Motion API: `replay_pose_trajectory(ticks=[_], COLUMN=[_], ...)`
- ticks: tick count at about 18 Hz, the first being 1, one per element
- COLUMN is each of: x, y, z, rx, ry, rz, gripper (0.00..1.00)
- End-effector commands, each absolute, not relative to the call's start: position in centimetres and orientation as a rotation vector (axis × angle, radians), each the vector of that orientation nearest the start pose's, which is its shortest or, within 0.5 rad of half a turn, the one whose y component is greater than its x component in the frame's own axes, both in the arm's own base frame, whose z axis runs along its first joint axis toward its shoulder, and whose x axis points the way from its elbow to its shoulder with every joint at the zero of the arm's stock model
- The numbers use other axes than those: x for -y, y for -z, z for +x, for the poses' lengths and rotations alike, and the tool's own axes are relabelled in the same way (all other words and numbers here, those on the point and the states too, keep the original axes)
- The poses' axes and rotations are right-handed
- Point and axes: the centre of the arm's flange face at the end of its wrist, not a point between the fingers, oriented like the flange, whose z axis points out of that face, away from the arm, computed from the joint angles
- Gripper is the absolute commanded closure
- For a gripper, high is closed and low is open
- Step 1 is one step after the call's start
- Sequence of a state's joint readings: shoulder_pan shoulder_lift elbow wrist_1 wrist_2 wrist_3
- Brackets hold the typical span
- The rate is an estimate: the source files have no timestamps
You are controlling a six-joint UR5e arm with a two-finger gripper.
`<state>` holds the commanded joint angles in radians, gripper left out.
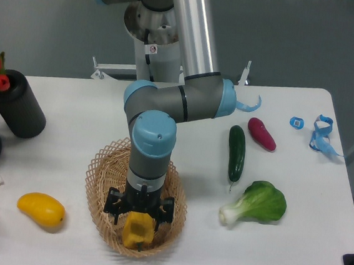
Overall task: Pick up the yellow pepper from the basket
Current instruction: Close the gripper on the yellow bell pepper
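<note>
Yellow mango-like fruit (pixel 41 211) lower left on the table, wicker basket (pixel 100 181) lower centre, yellow pepper (pixel 137 232) inside its near end — long axis roughly up-down in frame, gripper (pixel 139 211) directly over it, grip state unclear, cucumber (pixel 236 152) right of centre.

The UR5e arm (pixel 191 46) comes down from twelve o'clock, its silver upper link slanting to a grey elbow with blue caps. The forearm runs toward nine o'clock, and the wrist (pixel 152 152) points straight down toward six o'clock. The black gripper (pixel 139 213) hangs vertically below it, fingers spread to either side.
</note>
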<state>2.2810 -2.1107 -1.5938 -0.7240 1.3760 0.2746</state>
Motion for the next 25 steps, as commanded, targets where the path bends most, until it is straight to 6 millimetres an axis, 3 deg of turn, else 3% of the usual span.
replay_pose_trajectory(ticks=[25], x=[-60.9], y=[-22.0], z=[-32.9], rx=[0.6], ry=[0.027], rz=[-2.799], gripper=[0.0])
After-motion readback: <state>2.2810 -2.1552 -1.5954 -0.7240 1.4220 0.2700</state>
